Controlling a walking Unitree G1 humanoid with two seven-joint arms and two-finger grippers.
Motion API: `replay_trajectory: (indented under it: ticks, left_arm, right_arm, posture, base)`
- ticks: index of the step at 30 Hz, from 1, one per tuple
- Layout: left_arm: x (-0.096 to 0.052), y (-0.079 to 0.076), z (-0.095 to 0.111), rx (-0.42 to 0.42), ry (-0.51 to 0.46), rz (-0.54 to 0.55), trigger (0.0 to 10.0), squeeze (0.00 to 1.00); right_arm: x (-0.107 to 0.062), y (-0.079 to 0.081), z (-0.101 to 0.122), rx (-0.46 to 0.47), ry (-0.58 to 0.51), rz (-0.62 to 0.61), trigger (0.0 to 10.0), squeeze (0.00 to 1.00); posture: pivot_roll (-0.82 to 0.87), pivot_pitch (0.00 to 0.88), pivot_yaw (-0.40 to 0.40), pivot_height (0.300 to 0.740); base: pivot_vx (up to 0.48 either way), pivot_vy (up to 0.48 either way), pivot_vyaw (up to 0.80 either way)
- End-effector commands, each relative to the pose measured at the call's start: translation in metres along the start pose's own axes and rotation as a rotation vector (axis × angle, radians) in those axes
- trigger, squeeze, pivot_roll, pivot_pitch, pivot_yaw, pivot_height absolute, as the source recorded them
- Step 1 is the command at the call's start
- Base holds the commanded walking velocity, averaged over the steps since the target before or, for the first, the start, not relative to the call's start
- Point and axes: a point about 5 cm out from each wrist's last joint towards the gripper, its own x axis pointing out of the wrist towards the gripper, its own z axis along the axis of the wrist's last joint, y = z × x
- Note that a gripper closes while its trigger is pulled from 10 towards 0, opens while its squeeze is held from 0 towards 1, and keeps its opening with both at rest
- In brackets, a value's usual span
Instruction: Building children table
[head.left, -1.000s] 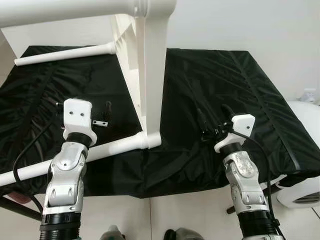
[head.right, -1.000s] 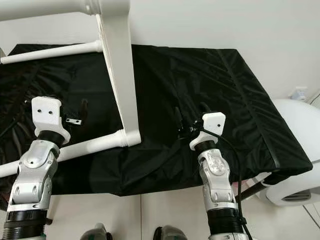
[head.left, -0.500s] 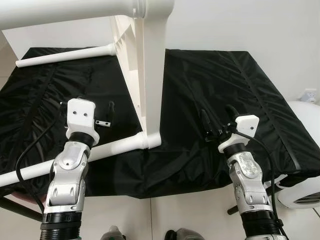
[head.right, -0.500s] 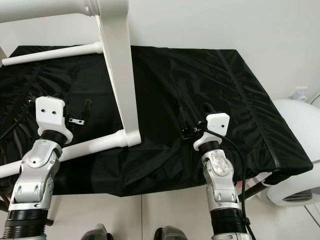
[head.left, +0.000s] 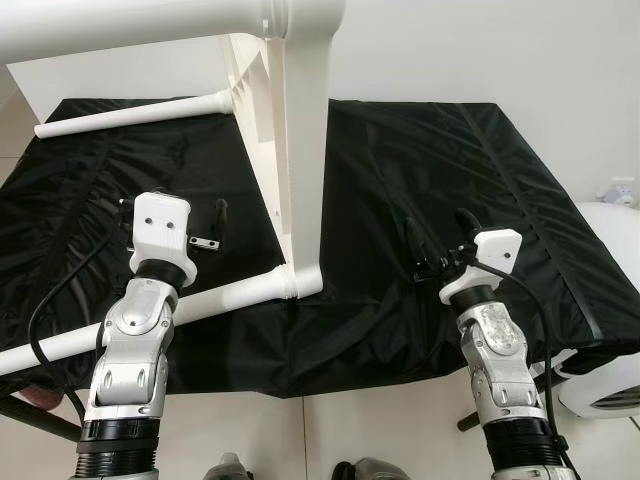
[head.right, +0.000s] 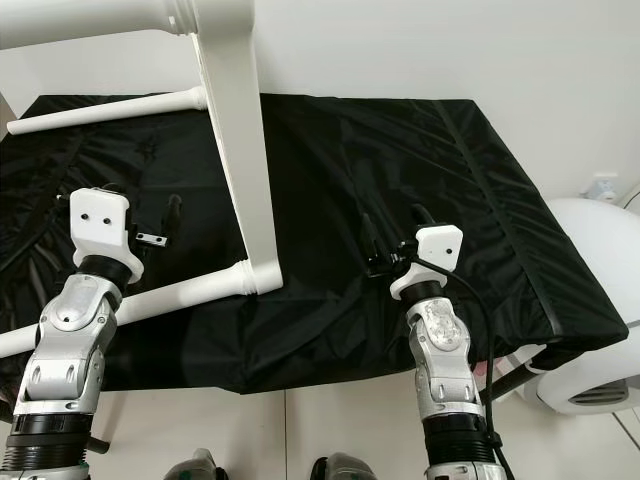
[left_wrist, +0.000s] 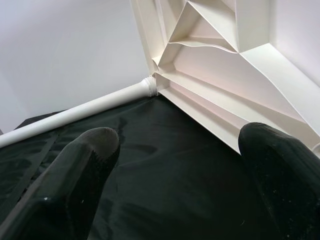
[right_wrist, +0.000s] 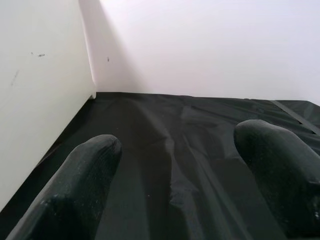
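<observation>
While white table lies tipped, legs horizontal pointing left, left tool, right tool fingers apart, empty.

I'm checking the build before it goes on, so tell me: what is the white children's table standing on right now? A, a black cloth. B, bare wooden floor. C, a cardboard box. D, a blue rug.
A: the white table rests on its side on the wrinkled black cloth, with both open grippers, left and right, over that cloth.

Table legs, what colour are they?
White legs, seen best in the left eye view.
</observation>
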Motion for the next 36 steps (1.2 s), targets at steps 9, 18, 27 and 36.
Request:
replay_trajectory:
  ticks: [9,18,27,36]
  left_arm:
    - [-0.001,-0.001,0.002,-0.003,-0.017,-0.013,10.0,0.0]
    - [0.002,-0.002,0.003,-0.005,-0.02,-0.017,10.0,0.0]
    - [-0.001,0.0,0.002,-0.005,-0.02,0.001,10.0,0.0]
    - [-0.013,0.009,-0.002,0.006,0.008,0.043,10.0,0.0]
  right_arm:
    - [0.002,-0.002,0.0,0.002,-0.01,0.001,10.0,0.0]
    - [0.004,0.004,0.001,0.007,-0.023,0.035,10.0,0.0]
    - [0.004,0.042,0.008,0.084,-0.037,0.285,10.0,0.0]
    - [0.004,0.048,0.022,0.157,-0.046,0.482,10.0,0.0]
  posture:
    - [0.02,0.0,-0.001,0.74]
    - [0.03,0.0,-0.002,0.74]
    - [0.05,0.0,-0.021,0.74]
    - [0.07,0.0,-0.035,0.74]
  base:
    - [0.0,0.0,0.0]
    - [0.0,0.0,0.0]
    - [0.0,0.0,0.0]
    - [0.0,0.0,0.0]
